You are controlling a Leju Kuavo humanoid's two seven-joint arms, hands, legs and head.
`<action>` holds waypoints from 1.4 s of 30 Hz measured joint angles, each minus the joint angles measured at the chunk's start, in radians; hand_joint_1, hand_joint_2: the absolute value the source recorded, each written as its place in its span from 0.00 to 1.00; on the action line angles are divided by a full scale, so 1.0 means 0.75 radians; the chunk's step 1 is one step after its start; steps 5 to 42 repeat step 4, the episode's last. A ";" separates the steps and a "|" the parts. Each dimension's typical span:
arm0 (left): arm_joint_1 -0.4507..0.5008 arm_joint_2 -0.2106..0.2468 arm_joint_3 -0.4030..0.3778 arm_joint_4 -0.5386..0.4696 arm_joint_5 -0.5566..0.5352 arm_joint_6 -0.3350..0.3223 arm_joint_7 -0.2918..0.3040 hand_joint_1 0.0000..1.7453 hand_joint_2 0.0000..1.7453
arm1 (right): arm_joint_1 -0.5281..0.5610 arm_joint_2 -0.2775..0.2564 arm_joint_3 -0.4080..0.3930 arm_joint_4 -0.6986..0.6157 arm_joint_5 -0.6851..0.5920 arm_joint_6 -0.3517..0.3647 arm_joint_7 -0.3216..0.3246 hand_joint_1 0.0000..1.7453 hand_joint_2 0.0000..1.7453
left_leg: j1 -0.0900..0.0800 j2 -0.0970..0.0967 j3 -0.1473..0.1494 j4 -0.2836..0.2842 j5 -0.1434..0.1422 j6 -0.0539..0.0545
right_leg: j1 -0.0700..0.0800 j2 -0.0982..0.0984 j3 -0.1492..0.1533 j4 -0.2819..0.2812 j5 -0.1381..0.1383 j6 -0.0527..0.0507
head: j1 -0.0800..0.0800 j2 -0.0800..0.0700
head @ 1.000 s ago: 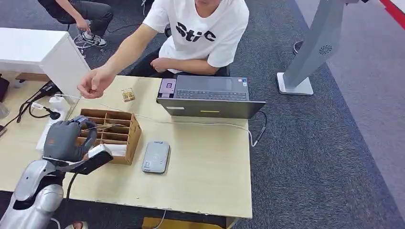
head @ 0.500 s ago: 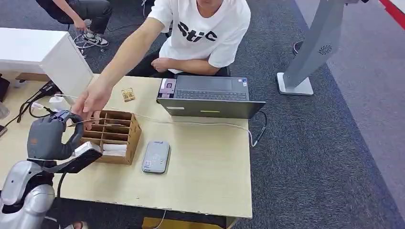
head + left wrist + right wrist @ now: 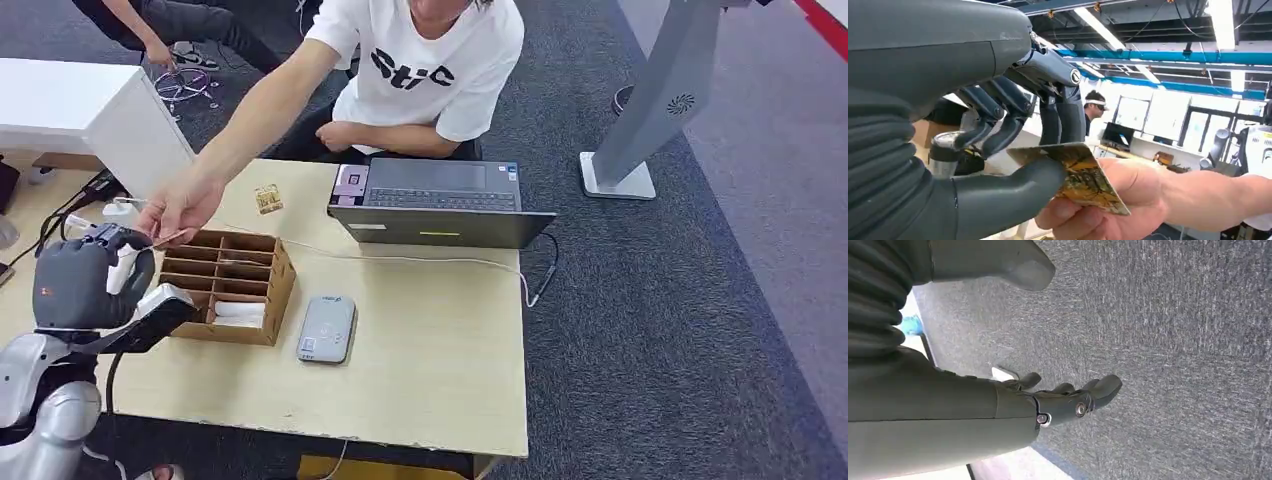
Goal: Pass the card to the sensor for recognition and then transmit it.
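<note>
The card (image 3: pixel 1083 177), printed in yellow and brown, lies between my left hand's thumb (image 3: pixel 1013 192) and its dark fingers (image 3: pixel 1060 117), which hold its near end. A person's hand (image 3: pixel 1128 195) grips the far end of the same card. In the head view my left hand (image 3: pixel 85 280) is raised at the table's left side, beside the cardboard box, and the person's hand (image 3: pixel 180 205) reaches down to it. The grey sensor pad (image 3: pixel 327 328) lies flat on the table right of the box. My right hand (image 3: pixel 1068 400) hangs over grey carpet, fingers loosely apart and holding nothing.
A divided cardboard box (image 3: pixel 232 285) sits between my left hand and the sensor. An open laptop (image 3: pixel 440 200) stands at the table's far edge with a white cable trailing across. A small card (image 3: pixel 267 198) lies left of it. Cables and a power strip (image 3: pixel 100 215) lie at far left.
My left hand has drawn left, away from over the box, with the card. The person's hand has come down to it and taken hold of the card's far end.
</note>
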 joint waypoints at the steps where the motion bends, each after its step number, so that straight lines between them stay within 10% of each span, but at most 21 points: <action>1: 0.000 -0.002 0.000 0.000 -0.001 0.000 0.000 0.02 1.00 | 0.000 0.001 0.000 0.000 0.000 0.001 0.000 0.00 1.00 | 0.000 0.000 0.000 0.000 0.000 0.000 | 0.000 0.000 0.000 0.000 0.000 0.000 | 0.000 0.000; 42: 0.000 -0.009 0.000 0.000 -0.001 0.000 0.000 0.02 1.00 | -0.001 0.001 -0.001 0.000 -0.001 0.001 0.003 0.00 1.00 | 0.000 0.000 0.000 0.000 0.000 0.000 | 0.000 0.000 0.000 0.000 0.000 0.000 | 0.000 0.000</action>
